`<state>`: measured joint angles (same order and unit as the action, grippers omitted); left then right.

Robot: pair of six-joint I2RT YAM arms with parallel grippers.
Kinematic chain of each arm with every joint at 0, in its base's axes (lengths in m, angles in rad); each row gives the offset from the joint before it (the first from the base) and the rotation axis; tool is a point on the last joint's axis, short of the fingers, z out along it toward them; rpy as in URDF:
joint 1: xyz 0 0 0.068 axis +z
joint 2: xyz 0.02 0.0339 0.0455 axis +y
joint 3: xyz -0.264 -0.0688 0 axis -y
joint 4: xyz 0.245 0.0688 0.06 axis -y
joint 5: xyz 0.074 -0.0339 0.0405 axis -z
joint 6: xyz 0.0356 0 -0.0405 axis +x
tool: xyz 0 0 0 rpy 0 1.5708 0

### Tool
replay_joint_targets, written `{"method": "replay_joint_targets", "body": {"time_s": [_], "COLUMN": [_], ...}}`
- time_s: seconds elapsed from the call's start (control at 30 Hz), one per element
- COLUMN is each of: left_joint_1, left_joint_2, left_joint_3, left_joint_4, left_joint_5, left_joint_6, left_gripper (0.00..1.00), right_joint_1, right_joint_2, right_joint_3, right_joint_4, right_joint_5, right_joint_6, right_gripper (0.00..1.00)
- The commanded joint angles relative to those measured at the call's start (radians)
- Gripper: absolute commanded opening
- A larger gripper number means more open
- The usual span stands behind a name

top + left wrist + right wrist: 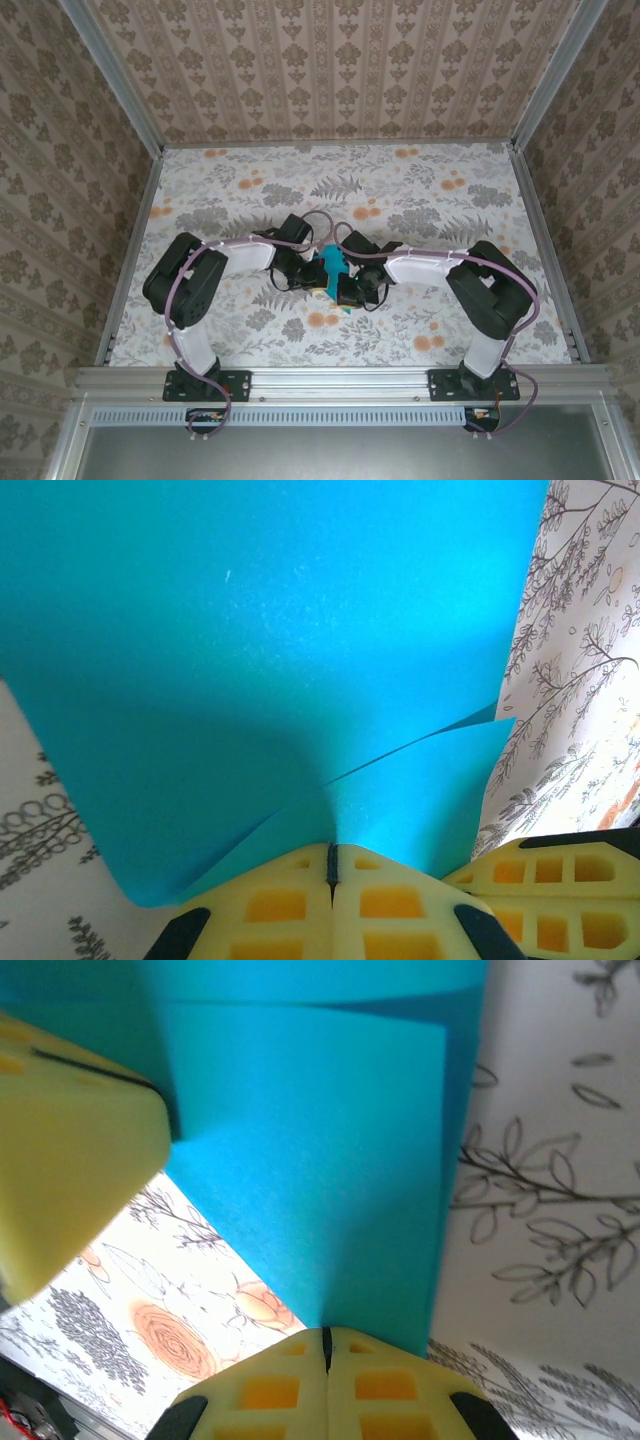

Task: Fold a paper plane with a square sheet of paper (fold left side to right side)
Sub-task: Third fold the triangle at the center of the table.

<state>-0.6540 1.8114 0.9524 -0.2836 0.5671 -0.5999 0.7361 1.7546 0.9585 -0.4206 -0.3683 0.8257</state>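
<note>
Across the middle of the overhead frame, a pale tabletop printed with grey leaves and orange flowers (230, 190), walled on three sides by beige patterned wallpaper (330, 60). Rising from the lower left and lower right, two black-and-white jointed robot arms, left arm (190, 285) and right arm (490, 290), bent inward and meeting at frame centre. Between their wrists, a thin turquoise-blue sheet of paper (328, 268), partly hidden.

In the left wrist frame, the sheet (250, 630) across the top and middle, doubled over, two layered edges parting at centre right. At bottom centre, the yellow-padded left gripper (332, 858), fingers pressed together and pinching the paper's lower part.

In the right wrist frame, the sheet (320, 1160) down the upper centre, one straight-edged layer lying over another. At bottom centre, the yellow-padded right gripper (325, 1338), fingers clamped tight on the paper's lower tip. At upper left, the left gripper's fingers (70, 1160), against the sheet's edge.
</note>
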Motion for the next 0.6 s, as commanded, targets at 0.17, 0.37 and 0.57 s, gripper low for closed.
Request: {"method": "replay_joint_targets", "body": {"time_s": [0.17,0.37,0.57], "left_joint_1": [0.007,0.006,0.006], "left_joint_2": [0.057,0.055,0.051], "left_joint_3": [-0.011,-0.007,-0.002], "left_joint_4": [-0.065,-0.068,-0.072], "left_joint_5": [-0.113,-0.113,-0.111], "left_joint_6": [0.032,0.034,0.033], "left_gripper": [0.00,0.00,0.00], "right_joint_1": [0.011,0.010,0.003], "right_joint_2": [-0.023,-0.045,-0.118], "right_joint_3": [-0.036,-0.063,-0.054], "right_joint_4": [-0.218,-0.224,-0.193], "right_joint_5": [0.031,0.030,0.009], "right_joint_6": [-0.049,-0.050,-0.052], "right_gripper": [0.05,0.04,0.04]}}
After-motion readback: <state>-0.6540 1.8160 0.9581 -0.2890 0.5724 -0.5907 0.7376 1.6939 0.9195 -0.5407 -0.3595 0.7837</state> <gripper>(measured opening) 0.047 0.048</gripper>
